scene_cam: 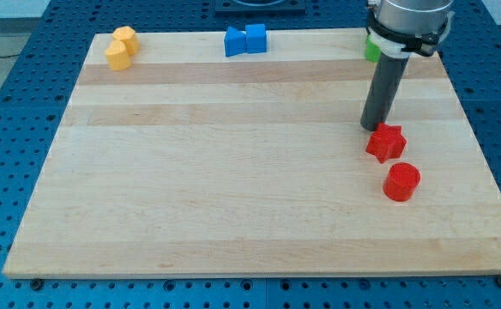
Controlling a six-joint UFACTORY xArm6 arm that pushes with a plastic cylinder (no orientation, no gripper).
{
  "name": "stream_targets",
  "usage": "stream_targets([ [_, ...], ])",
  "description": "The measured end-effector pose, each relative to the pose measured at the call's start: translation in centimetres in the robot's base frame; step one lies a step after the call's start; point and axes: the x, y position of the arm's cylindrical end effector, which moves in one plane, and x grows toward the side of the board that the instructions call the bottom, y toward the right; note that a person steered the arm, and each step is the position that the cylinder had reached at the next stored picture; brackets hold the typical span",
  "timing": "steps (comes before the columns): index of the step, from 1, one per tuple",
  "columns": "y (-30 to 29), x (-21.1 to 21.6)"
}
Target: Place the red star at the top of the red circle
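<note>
On my feed the wooden desk [233, 172] sits on a blue perforated base [27, 77], and most of what matters is at the view's right. My tip [372, 128] is down on the wood, touching or all but touching the upper-left edge of the red star [386, 142]; I cannot tell for certain whether there is actual contact. The tool is nothing but a straight dark rod [383, 90] hanging from a grey housing [409, 21], so it has no opening to speak of and has hold of nothing. The red star lies just up and to the left of the red circle [401, 182], the two close together with a narrow strip of wood showing between them. Behind the rod, near the desk's top-right corner, a green block [371, 47] peeks out, too hidden for me to name its shape. Well apart from all this, along the top edge, two blue blocks [245, 40] sit touching each other near the middle, and two yellow blocks [121, 48] sit stacked against one another by the top-left corner, their outlines rounded.
</note>
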Motion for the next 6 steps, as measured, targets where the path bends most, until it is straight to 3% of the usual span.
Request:
stream_targets([
  [1, -3.0, 0.1],
  [3, -2.4, 3.5],
  [5, -0.9, 3.9],
  [6, -3.7, 3.1],
])
